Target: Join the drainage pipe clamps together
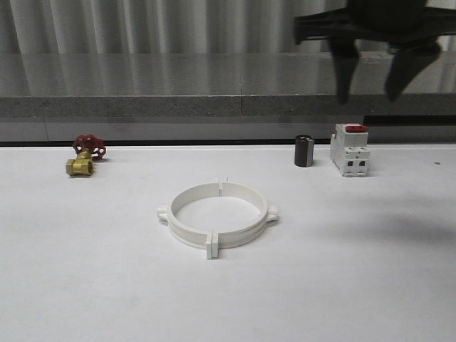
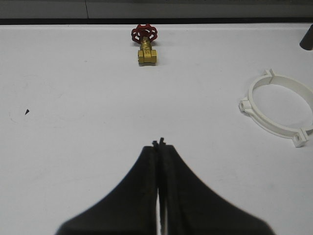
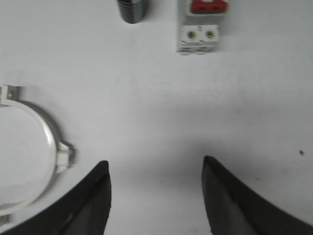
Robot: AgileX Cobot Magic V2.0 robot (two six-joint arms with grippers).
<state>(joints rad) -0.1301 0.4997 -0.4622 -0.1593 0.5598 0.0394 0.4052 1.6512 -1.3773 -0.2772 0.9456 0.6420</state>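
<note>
The two white drainage pipe clamps (image 1: 216, 217) lie joined as one wide ring in the middle of the table, end lugs meeting at front and back. The same clamps (image 2: 281, 112) lie off to one side in the left wrist view, and part of the clamps (image 3: 46, 147) sits beside one finger in the right wrist view. My right gripper (image 1: 372, 94) hangs high above the table's back right, open and holding nothing; its fingers (image 3: 93, 198) stand wide apart over bare table. My left gripper (image 2: 159, 145) is shut with nothing between its fingers, well away from the ring.
A brass valve with a red handwheel (image 1: 84, 158) sits at the back left. A small dark cylinder (image 1: 304, 151) and a white breaker block with a red top (image 1: 350, 149) stand at the back right. A grey ledge (image 1: 214, 107) runs behind the table.
</note>
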